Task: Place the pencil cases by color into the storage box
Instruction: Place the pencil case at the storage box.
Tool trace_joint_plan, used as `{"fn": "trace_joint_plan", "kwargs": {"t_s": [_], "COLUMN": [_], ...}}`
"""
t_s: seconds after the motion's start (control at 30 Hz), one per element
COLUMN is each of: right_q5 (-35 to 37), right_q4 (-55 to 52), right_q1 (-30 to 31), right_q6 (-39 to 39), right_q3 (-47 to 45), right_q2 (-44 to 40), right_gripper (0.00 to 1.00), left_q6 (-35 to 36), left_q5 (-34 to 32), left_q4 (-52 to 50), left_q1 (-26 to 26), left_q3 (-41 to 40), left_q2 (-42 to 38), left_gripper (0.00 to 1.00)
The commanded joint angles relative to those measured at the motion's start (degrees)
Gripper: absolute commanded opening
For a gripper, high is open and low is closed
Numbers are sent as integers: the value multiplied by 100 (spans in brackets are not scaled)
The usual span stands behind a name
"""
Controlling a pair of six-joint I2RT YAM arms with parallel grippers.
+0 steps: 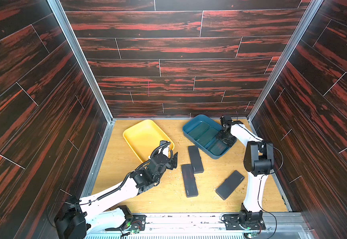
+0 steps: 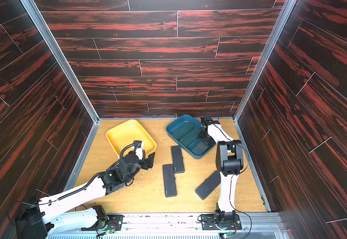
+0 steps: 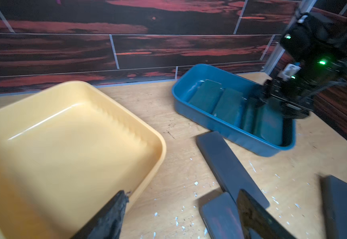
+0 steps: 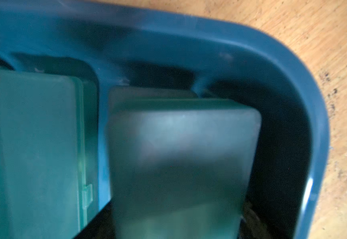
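Your left end effector (image 1: 173,161) hangs released, empty; right end effector (image 1: 226,139) over flat dark-green pencil cases (image 1: 199,130): grip unclear.

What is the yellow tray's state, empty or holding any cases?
Empty: the yellow tray shows only bare bottom in both top views and the left wrist view.

In both top views the right gripper (image 1: 226,140) hangs over the near right end of the blue tray (image 1: 183,128). Its own body hides how its jaws stand, and the left wrist view shows it only as a dark blur. In the right wrist view the green case (image 4: 178,155) under it is blurred and cut off by the picture's edge. The right arm (image 2: 227,186) covers a corner of the rightmost black case (image 2: 206,186). The case's pale logo is too small to read. The left arm (image 1: 160,161) hides the near corner of the yellow tray (image 1: 141,134).
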Motion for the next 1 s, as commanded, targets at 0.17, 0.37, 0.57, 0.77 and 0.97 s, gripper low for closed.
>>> {"fn": "trace_joint_plan", "kwargs": {"t_s": [0.17,0.37,0.57,0.77,0.97], "right_q5": [75,-8,-479,-805,-1019], "right_q4": [-60,705,1741,2133,2249], "right_q1": [-111,-120,21,346,785], "right_q6": [-352,-670,-1106,-1326,-1305], "right_q3": [-91,-698,-1729,-2323,-2559], "right_q2": [-50,-989,-2115,-2900,-3379], "right_gripper": [90,91,91,91,91], "left_q6": [-612,-1012,-1095,-1216,-1485], "left_q5": [-687,-253,199,792,1567], "left_q4": [-1143,-1651,-1792,-1747,-1684], "left_q1": [391,1179,1814,2217,2270], "left_q3": [950,1530,1913,2221,2696], "left_q2": [537,1016,1778,2754,3536], "left_gripper": [85,85,85,85,85]}}
